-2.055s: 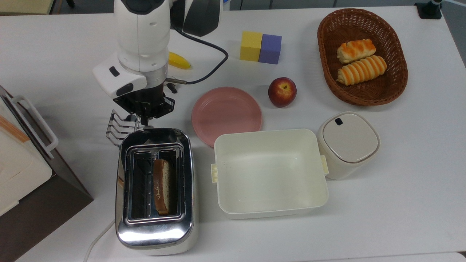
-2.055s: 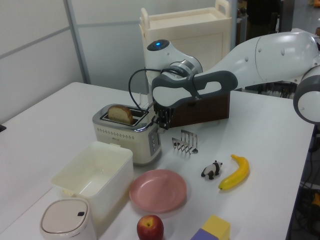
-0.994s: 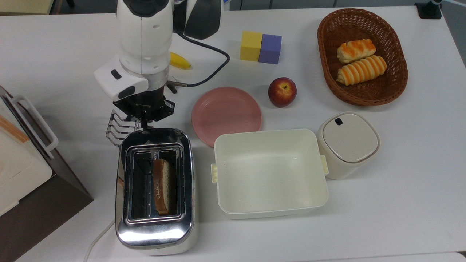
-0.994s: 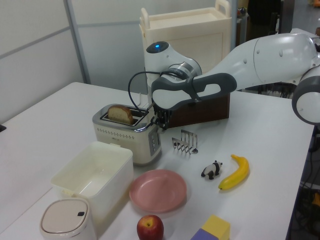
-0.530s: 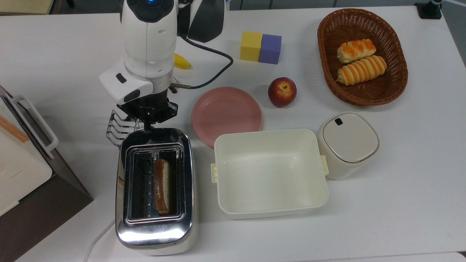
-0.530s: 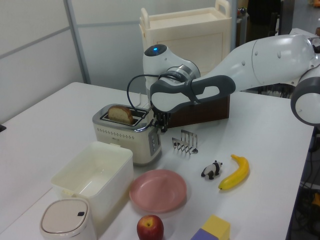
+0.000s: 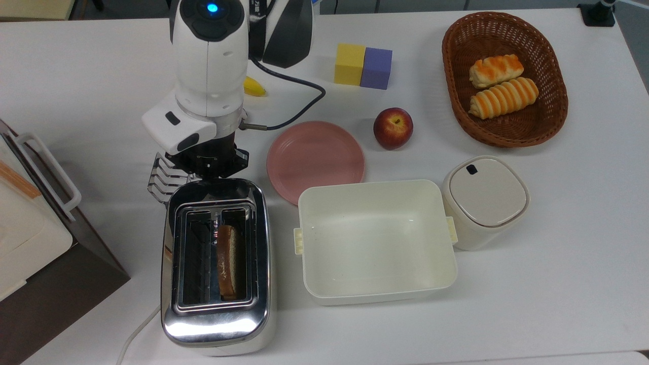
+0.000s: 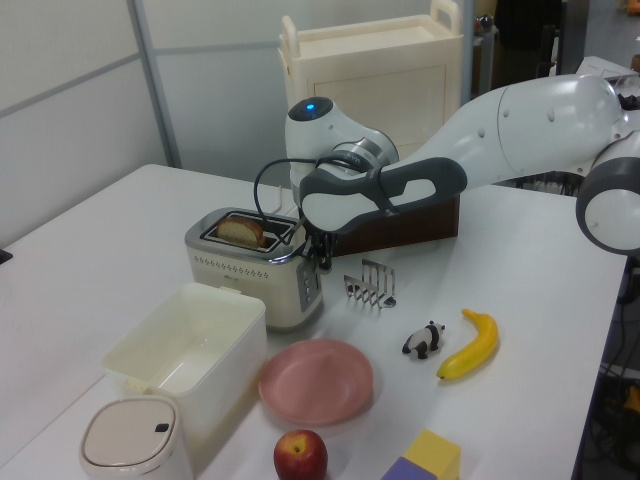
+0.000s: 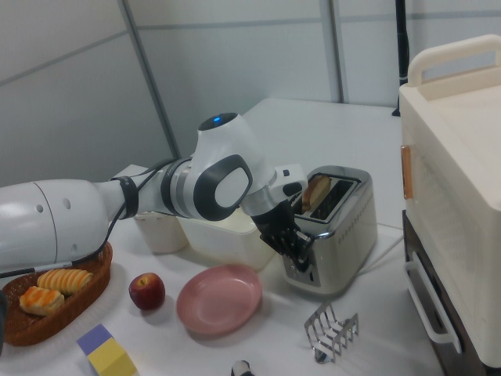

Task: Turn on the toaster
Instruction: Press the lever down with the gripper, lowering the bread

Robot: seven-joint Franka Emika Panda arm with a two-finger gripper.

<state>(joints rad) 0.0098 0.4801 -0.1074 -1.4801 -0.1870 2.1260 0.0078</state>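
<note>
The chrome toaster [image 7: 215, 309] stands near the table's front in the top view, with its white cord trailing off the near end. It also shows in the left view as the toaster [image 8: 250, 270] and in the right view as the toaster [image 9: 340, 227]. A bread slice [image 7: 226, 261] sits low in one slot, and its crust [image 8: 240, 232] barely rises above the rim. My gripper [image 8: 322, 262] points down against the toaster's end face where the lever is, fingers together. From the right view the gripper [image 9: 301, 252] is low on that panel.
A wire toast rack [image 7: 167, 177] stands just beside the gripper. Pink plate [image 7: 315, 159], cream tub [image 7: 375, 241] and lidded container [image 7: 485, 200] lie to the top view's right. Apple [image 7: 393, 128], foam blocks [image 7: 362, 66], bread basket [image 7: 504, 78], banana [image 8: 470, 345] and panda toy [image 8: 425, 338] lie farther off. A boxy appliance [image 7: 30, 228] is at the top view's left.
My gripper has slid down the toaster's end face. The bread slice has sunk from standing proud of the slot to sitting low in it.
</note>
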